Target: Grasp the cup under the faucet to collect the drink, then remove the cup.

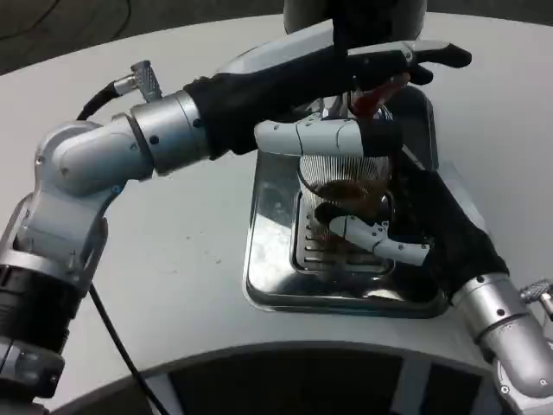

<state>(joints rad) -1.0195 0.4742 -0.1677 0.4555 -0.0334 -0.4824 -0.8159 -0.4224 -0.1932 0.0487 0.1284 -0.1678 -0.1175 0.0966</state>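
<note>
A clear ribbed cup is held above the grate of the steel drip tray, under the faucet. Brown drink shows inside the cup. My right hand comes in from the lower right and grips the cup, one white finger curling around its lower front. From the left, my left hand stretches across to the faucet's red lever. Its fingers lie over the lever, and its white thumb runs just below, across the cup's rim. The spout itself is hidden behind the left hand.
The dark dispenser body rises behind the tray. A black cable hangs beside my left arm. The white table spreads on both sides of the tray, with its curved front edge close below.
</note>
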